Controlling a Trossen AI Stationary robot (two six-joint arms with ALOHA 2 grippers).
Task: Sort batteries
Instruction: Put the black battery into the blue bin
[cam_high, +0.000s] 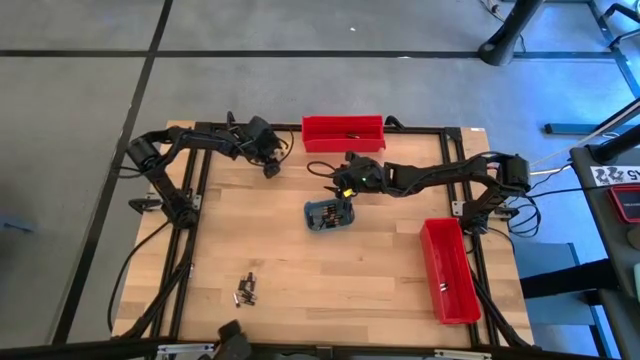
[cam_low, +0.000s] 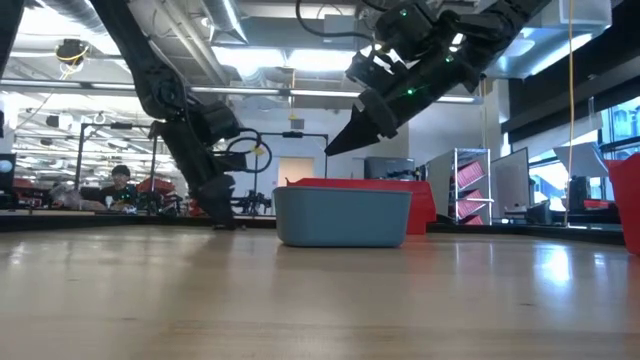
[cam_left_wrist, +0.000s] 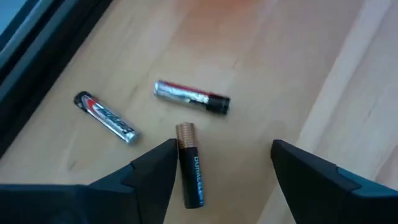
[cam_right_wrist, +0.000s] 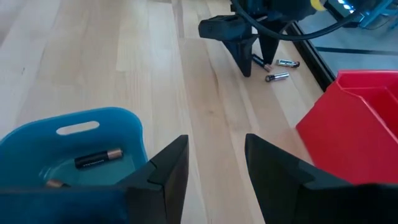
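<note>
Sorting looks about midway: beside the red rectangular bin the wide-open left gripper hovers over three silvery and black-copper batteries, while the empty, part-open right gripper waits over the blue tray, which holds more.

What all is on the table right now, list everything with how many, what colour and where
Batteries by left gripper: three, two silver-red, one black-copper, far left on the wood.
Batteries near front edge: small loose cluster, dark and silvery; count unclear.
Blue tray: one, grey-blue, table centre, at least two batteries inside.
Red bins: two, one at far edge, one at right side.
Table: one, light wood.
Left gripper: open, over the black battery.
Right gripper: open, empty, beside the tray.
</note>
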